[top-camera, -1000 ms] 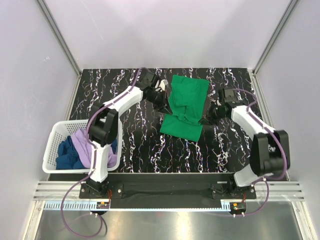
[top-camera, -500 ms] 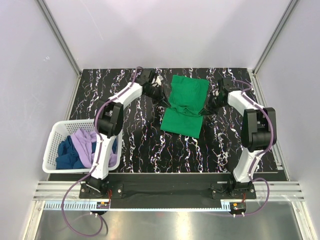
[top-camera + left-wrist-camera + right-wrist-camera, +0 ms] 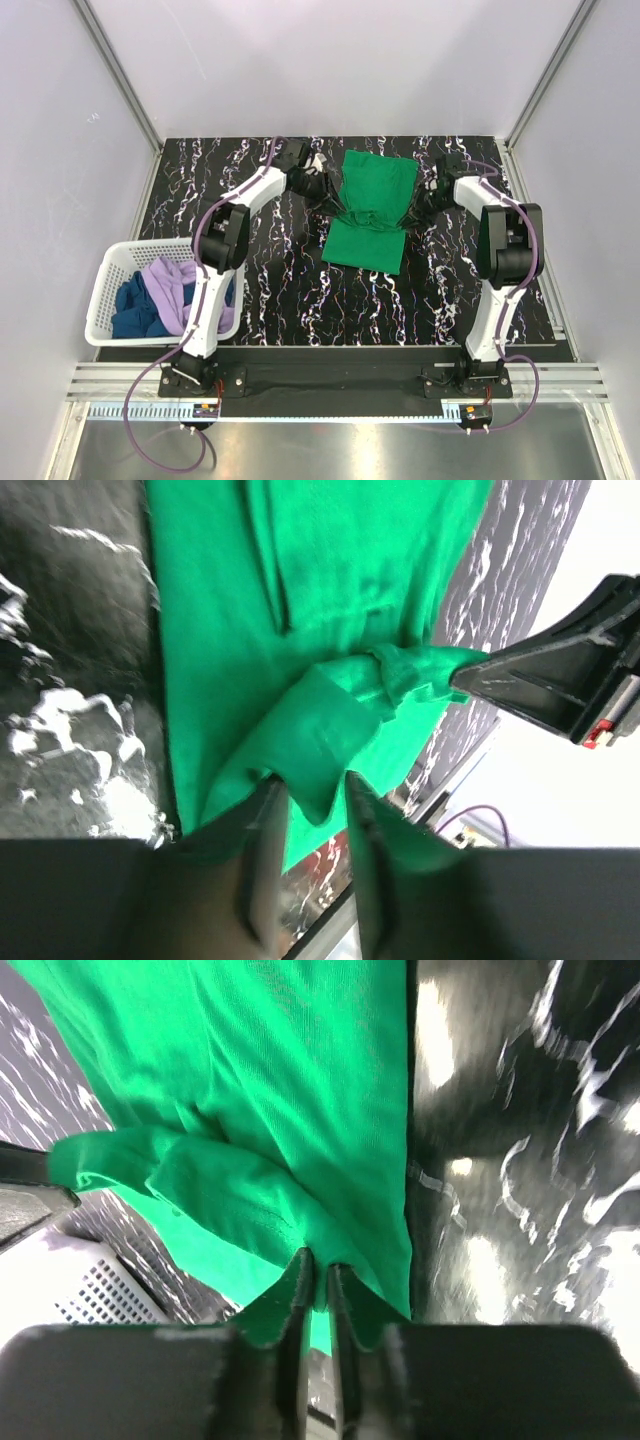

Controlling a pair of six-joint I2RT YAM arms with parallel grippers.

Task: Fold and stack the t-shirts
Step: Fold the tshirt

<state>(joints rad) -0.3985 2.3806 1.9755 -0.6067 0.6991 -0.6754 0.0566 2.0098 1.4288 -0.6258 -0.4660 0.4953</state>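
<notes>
The bright green t-shirt [image 3: 372,190] lies folded at the middle back of the black marbled table [image 3: 290,290]. A ridge of bunched cloth crosses its middle. My left gripper [image 3: 336,207] is at the ridge's left end. Its jaws [image 3: 308,785] stand apart, with a loose fold of the green t-shirt [image 3: 300,630] between them. At the ridge's right end, my right gripper [image 3: 407,217] is nearly closed, and its jaws [image 3: 320,1260] pinch the edge of the green t-shirt [image 3: 280,1080]. The lilac t-shirt [image 3: 172,285] and the dark blue t-shirt [image 3: 130,312] lie crumpled in the basket.
A white lattice basket [image 3: 110,262] stands at the table's near left, beside the left arm's base. Grey walls and metal frame posts close in the table at the back and on both sides. Bare table shows in front of the green shirt.
Both grippers moved towards the back and down, lowering the held part of the green shirt. The left jaws have parted from shut. The right jaws have eased slightly.
</notes>
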